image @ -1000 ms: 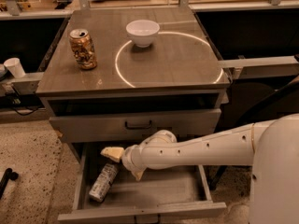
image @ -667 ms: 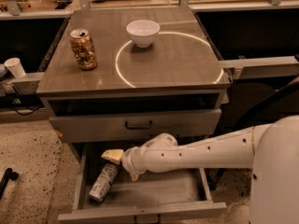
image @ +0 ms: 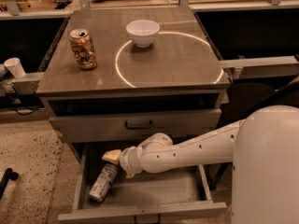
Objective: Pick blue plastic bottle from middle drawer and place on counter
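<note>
The blue plastic bottle (image: 103,183) lies slanted on the floor of the open middle drawer (image: 140,211), near its left wall. My gripper (image: 119,166) reaches into the drawer from the right and hovers just above the bottle's upper end. It is open, with one tan fingertip (image: 111,156) up and to the left and the other lower down, and nothing is held between them. The white arm (image: 187,148) crosses the drawer's right half. The counter (image: 177,64) with its white circle is above.
A gold-brown drink can (image: 83,48) stands at the counter's left. A white bowl (image: 142,32) sits on the circle's far edge. The upper drawer front (image: 138,124) with a dark handle is shut above the gripper. A white cup (image: 15,67) sits on a side rail at left.
The gripper has sunk slightly toward the bottle and barely shifted otherwise. The bottle, can and bowl have not moved.
</note>
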`<state>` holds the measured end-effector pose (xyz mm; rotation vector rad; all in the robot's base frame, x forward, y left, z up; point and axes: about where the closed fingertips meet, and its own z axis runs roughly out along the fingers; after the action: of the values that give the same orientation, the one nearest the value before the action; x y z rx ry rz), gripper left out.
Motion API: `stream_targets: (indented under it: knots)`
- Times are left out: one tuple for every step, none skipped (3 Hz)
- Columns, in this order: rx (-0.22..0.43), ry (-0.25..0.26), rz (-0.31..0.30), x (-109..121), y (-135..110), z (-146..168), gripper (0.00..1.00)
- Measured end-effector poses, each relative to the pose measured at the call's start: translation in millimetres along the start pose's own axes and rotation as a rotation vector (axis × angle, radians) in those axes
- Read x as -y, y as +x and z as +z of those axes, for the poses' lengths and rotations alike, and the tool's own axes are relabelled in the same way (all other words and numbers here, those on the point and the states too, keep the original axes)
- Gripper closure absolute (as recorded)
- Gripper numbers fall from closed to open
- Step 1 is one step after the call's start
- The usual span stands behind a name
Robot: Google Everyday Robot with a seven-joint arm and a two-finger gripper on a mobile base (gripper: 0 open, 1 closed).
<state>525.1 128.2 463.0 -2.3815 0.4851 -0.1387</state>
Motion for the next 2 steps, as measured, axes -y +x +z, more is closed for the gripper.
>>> stream_targets:
  knots:
    - [0.046,0.026,0.047,-8.9,-14.2,27.2,0.31]
    - [0.081,0.038,0.066,-14.2,-26.8,45.3,0.31]
